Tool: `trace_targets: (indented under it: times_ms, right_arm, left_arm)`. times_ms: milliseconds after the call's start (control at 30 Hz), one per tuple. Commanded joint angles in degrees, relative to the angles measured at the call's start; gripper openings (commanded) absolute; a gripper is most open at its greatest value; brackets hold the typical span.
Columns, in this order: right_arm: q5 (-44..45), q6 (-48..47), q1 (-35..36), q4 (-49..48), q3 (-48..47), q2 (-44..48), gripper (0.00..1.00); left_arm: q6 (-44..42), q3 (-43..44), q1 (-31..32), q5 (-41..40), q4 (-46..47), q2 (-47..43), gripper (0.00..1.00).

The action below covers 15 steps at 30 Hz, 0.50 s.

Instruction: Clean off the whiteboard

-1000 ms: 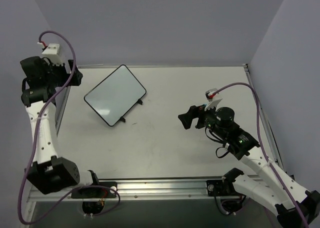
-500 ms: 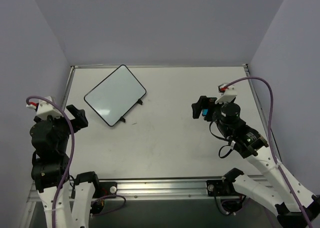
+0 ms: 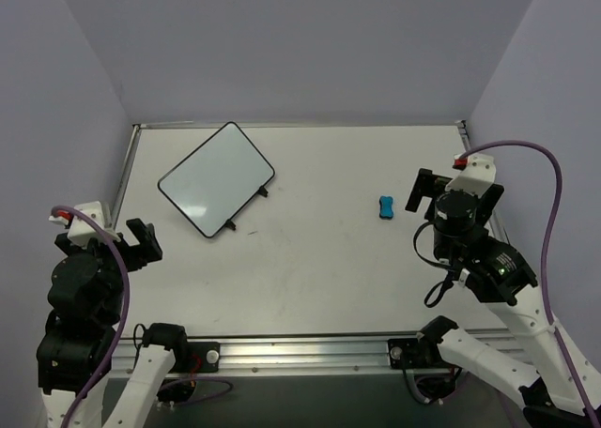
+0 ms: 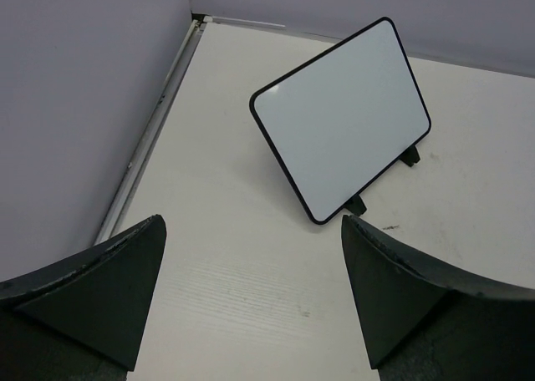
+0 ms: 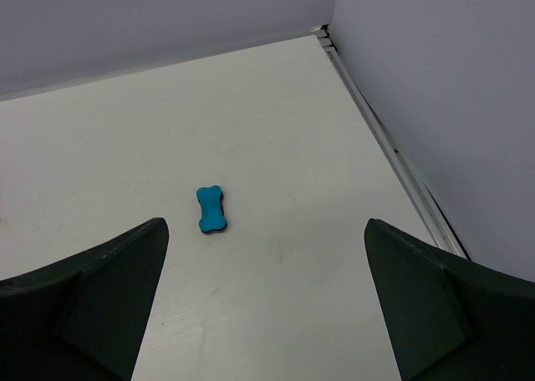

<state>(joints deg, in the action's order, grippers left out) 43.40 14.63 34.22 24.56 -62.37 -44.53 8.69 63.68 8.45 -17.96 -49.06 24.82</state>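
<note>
Lilac walls (image 3: 300, 53) box in a pale counter (image 3: 300, 259), and in the upper left of the top view sits the whiteboard (image 3: 216, 177). Its face is blank as far as I can see, with no ink showing in either view of it.

Trouble spots first. That board looks light and has two little black feet (image 3: 264, 191). My read is that a hard swipe with nothing bracing it would skate it across the counter or tip it. The blue eraser (image 3: 385, 206) is small and low, lying loose right of centre, well apart from the board. Come down crooked and a fingertip could scrape the counter or flick it away. And with no writing visible, it's hard to judge where a wipe is needed at all.

Orientation now: the long axis runs diagonally, lower left to upper right in the top view. The feet sit along the lower-right long edge and the white face is turned upward. It leans rather than lies flat.

Left claw (image 4: 252, 231), at the lower left of the top view, is spread wide, holds nothing and looks straight at the board. Right claw (image 5: 266, 231), at the right side, is also spread and empty, with the eraser ahead of it, not touching.
</note>
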Motion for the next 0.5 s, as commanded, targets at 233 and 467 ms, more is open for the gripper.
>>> trace_targets:
  times_ms: [233,467]
  right_arm:
    - [5.82,0.39,1.29,5.59,-0.30,8.93,1.00]
    - [2.48,1.54,1.20,5.41,0.93,10.26,1.00]
  left_arm:
    - [-0.70,-3.39,1.31,-2.88,2.47,-5.22,0.94]
    - [0.98,-4.88,1.31,-0.15,6.25,-4.96,0.94]
